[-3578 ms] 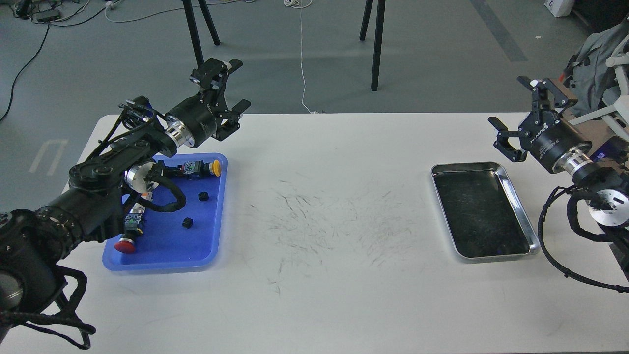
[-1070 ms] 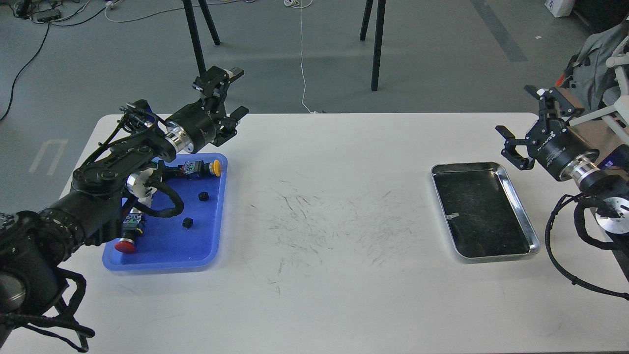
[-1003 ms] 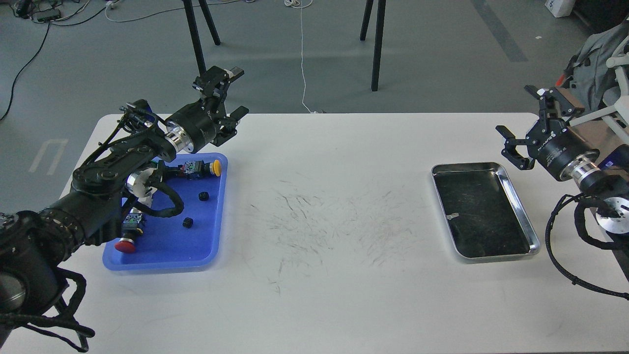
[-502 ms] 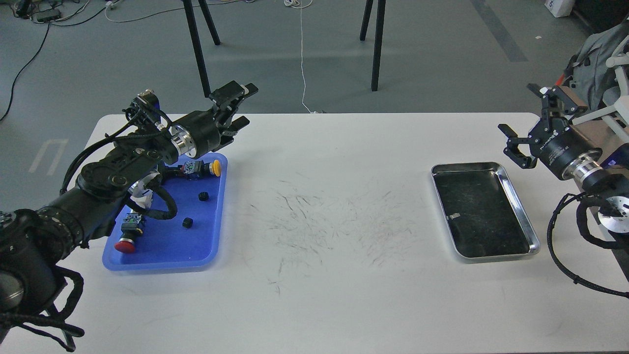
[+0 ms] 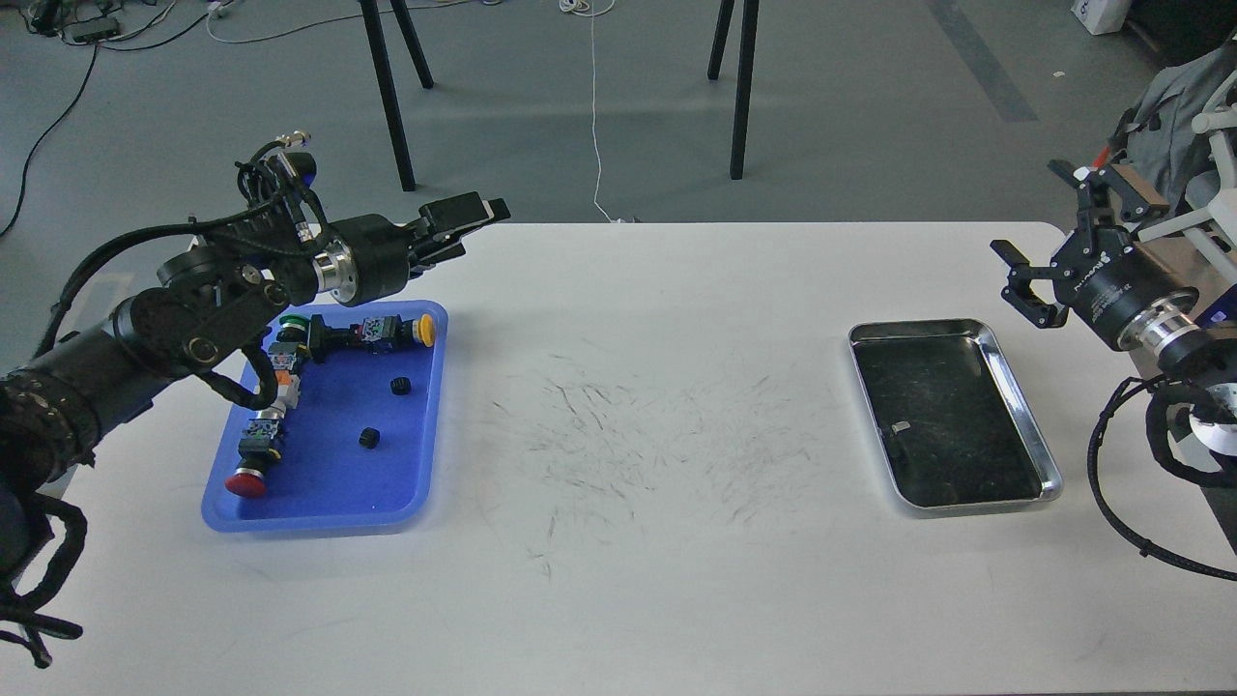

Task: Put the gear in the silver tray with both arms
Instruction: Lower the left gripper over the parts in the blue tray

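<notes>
White scuffed table (image 5: 628, 406): silver tray (image 5: 1039, 440) lies at its right end, empty; two black gears (image 5: 400, 386) rest in the blue tray (image 5: 329, 503) far left of it. Left gripper (image 5: 454, 222) above the blue tray's far edge, finger gap unclear; right gripper (image 5: 1049, 261), fingers spread, beyond the silver tray.

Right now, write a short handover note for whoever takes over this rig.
Left hand: above the blue tray's far edge, holding nothing; whether open or shut cannot be told from here.
Right hand: open, empty, in the air beyond the silver tray's far right corner.
Gears: two small black ones lie in the blue tray among push buttons.
Done: nothing; silver tray holds no gear.
Left: pick a gear, carry it over, set it in the silver tray.
</notes>
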Motion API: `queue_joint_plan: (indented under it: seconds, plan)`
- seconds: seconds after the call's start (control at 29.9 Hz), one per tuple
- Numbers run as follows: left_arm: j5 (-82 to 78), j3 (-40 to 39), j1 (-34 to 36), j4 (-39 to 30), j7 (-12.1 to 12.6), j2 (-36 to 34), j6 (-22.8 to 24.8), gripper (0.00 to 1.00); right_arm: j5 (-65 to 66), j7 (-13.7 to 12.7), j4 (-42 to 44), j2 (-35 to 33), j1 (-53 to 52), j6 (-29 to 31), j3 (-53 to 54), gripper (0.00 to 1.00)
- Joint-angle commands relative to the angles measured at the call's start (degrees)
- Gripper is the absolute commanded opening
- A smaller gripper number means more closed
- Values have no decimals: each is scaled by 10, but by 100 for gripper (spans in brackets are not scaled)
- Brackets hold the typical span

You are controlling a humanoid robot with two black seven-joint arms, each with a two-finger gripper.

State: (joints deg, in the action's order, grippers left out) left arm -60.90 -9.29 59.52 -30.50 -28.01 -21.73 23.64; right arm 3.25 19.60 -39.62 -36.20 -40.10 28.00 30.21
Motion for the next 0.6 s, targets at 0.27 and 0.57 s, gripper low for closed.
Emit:
queue_joint_plan:
  seconds: [0.27, 0.57]
  plan:
    - [-108, 89, 7, -65, 0, -53, 11, 100, 0, 0, 2, -1, -6, 0, 1, 98]
    - [-131, 114, 5, -80, 0, -88, 11, 100, 0, 0, 3, -1, -6, 0, 1, 98]
